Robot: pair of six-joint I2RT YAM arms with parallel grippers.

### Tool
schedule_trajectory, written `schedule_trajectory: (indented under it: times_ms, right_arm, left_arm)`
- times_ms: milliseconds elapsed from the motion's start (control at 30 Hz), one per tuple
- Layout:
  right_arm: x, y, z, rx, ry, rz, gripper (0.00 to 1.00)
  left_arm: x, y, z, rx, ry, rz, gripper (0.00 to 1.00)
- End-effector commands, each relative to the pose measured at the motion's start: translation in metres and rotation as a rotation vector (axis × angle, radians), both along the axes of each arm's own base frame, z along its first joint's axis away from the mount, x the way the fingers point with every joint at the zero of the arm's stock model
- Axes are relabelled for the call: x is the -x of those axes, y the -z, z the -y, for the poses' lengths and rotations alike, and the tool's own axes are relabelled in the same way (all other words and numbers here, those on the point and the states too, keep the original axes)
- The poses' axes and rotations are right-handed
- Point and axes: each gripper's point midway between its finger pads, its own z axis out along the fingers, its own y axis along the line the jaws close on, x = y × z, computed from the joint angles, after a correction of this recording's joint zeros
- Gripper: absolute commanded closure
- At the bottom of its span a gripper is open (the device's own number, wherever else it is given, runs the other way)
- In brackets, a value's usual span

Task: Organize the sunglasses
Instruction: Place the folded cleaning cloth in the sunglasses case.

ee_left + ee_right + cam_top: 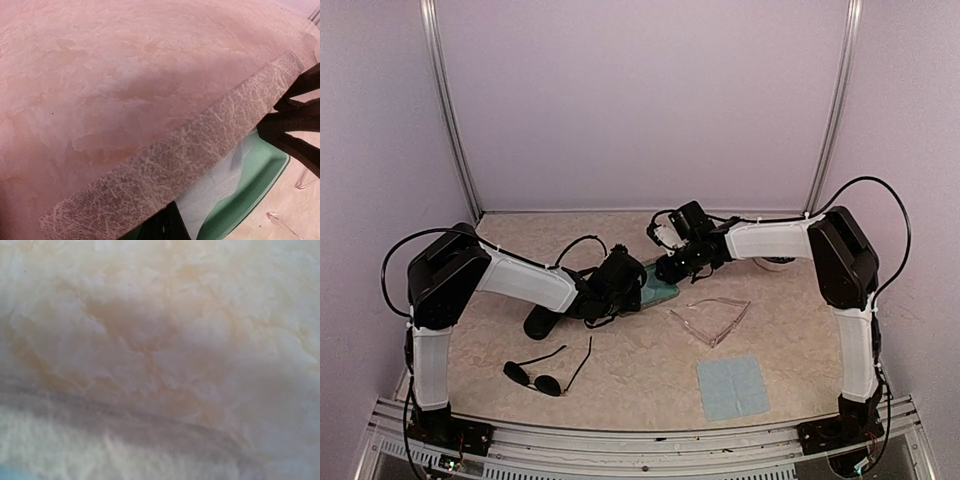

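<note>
The dark wire-framed sunglasses (542, 378) lie open near the table's front left. To the right of centre lie the clear pinkish sunglasses (710, 320), beside the cases. A grey case (175, 165) with teal lining (260, 180) sits mid-table with its lid raised. My left gripper (623, 282) is at that lid. Its fingers (167, 222) are pressed together, tips against the lid's lower edge. My right gripper (668, 268) hovers at the lid's far end, and its dark fingers (292, 122) stand apart with nothing between them. The right wrist view is a blur of tabletop and case edge.
A black oval case (540, 322) lies left of the grey case, under my left arm. A pale blue cloth (733, 387) lies flat at the front right. A white cloth (225, 192) sits inside the grey case. Purple walls enclose the table.
</note>
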Motion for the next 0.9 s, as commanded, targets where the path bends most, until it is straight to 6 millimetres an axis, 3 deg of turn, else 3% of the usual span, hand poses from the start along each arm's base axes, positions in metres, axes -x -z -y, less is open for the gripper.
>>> schedule_trajectory:
  times_ms: [0, 167, 300, 533, 867]
  right_arm:
    - [0.002, -0.023, 0.01, -0.036, 0.034, 0.024, 0.68]
    - [0.016, -0.027, 0.016, -0.062, 0.039, 0.008, 0.66]
    - [0.023, -0.032, 0.024, -0.078, 0.059, 0.012, 0.62]
    - [0.03, -0.046, 0.034, -0.088, 0.082, 0.037, 0.59]
    - [0.051, -0.06, 0.05, -0.101, 0.085, 0.04, 0.57]
  left_arm:
    - [-0.013, -0.005, -0.002, -0.016, -0.025, 0.05, 1.0]
    - [-0.014, -0.007, -0.002, -0.022, -0.022, 0.062, 0.9]
    - [-0.011, -0.009, 0.0, -0.007, -0.009, 0.052, 0.73]
    - [-0.003, -0.015, -0.004, 0.022, -0.012, 0.043, 0.62]
    - [0.014, -0.041, -0.002, 0.071, 0.002, 0.058, 0.43]
